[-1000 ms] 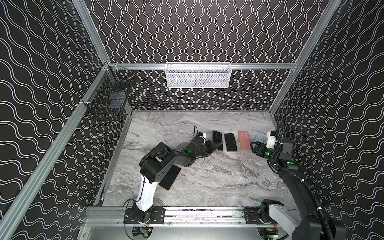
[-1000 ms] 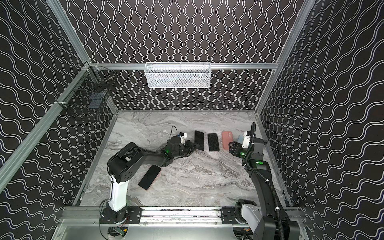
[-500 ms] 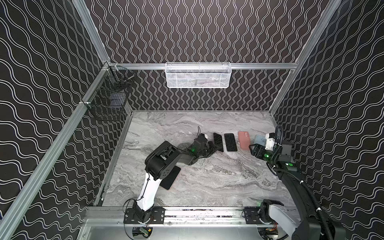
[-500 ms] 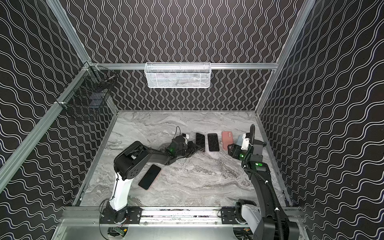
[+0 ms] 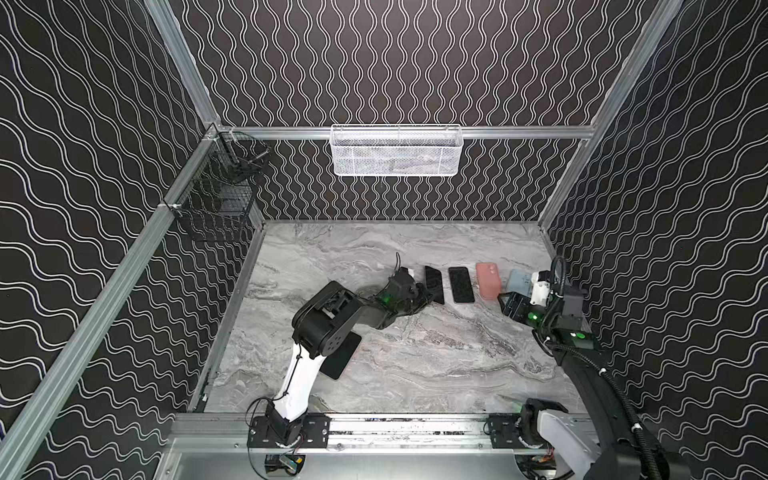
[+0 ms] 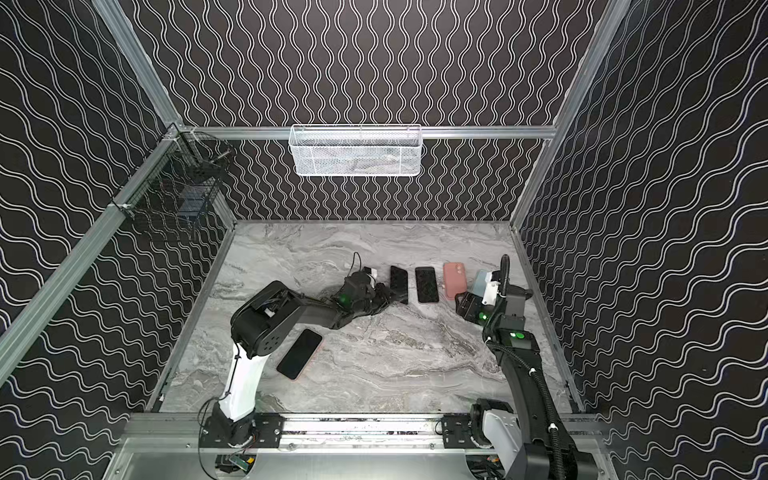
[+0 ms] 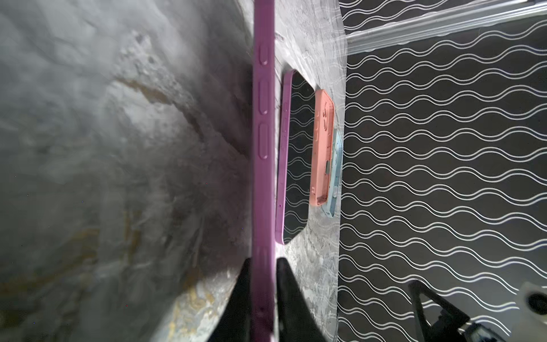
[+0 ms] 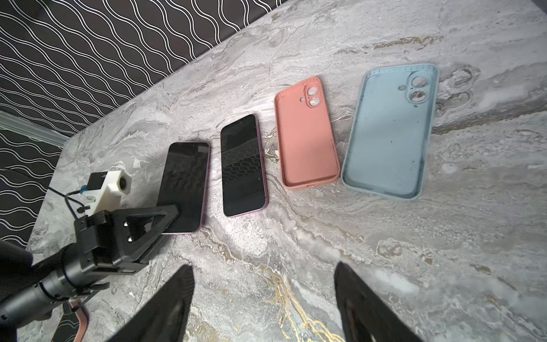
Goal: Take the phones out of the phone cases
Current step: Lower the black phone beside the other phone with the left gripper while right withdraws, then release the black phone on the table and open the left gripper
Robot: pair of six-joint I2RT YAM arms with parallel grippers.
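A purple-edged phone (image 7: 263,118) is held tilted over the marble table, leftmost in a row, showing as a dark slab in both top views (image 5: 434,284) (image 6: 399,284). My left gripper (image 7: 263,259) is shut on its near end, one black finger on each face. I cannot tell whether its purple rim is a phone case. To its right lie a second purple-edged phone (image 8: 242,165), an empty salmon case (image 8: 306,139) and an empty pale blue case (image 8: 387,133). My right gripper (image 8: 263,266) hovers open over bare table near the blue case, holding nothing.
Another phone (image 6: 299,353) with a salmon rim lies screen up by the left arm's elbow. A white mesh basket (image 5: 397,151) hangs on the back wall. On the left wall hangs a black wire basket (image 5: 216,208). Patterned walls close three sides.
The left arm's elbow has swung to the right while its gripper has stayed at the purple-edged phone's near end. The right arm has hardly moved.
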